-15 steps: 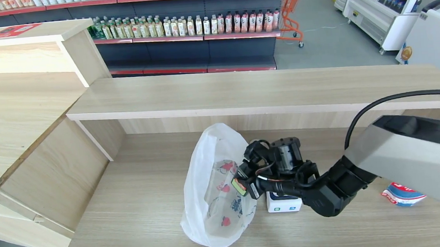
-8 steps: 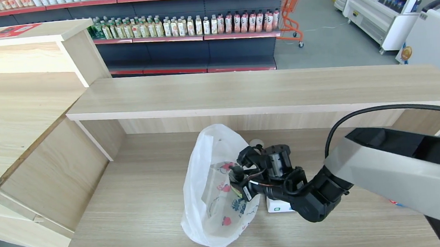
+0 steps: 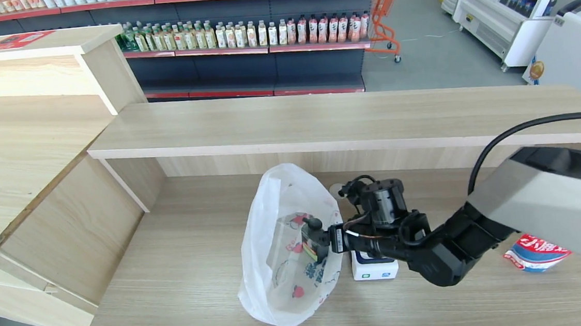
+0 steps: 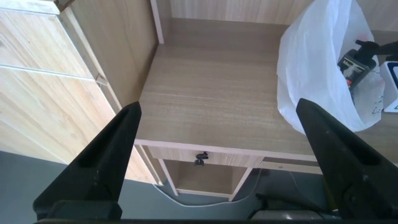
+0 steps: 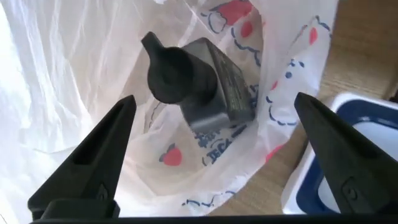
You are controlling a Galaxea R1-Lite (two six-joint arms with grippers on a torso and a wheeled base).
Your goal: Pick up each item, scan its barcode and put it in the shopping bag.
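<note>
We face a pale wooden counter with a raised ledge at its far edge. Behind it run shop shelves lined with bottles, then an orange trolley and glass-fronted chillers to the right. The left gripper hangs over the counter's near left edge, spread wide and holding nothing. Along the counter stand the white, translucent shopping bag, just beside it a white and blue scanner, and well to the right a red, white and blue packet. The right gripper is at the bag's mouth, its fingers spread wide and gripping nothing. The item sits inside the bag between and beyond them, touching neither. It is dark grey and boxy, with a rounded black top and a printed label on one side.
</note>
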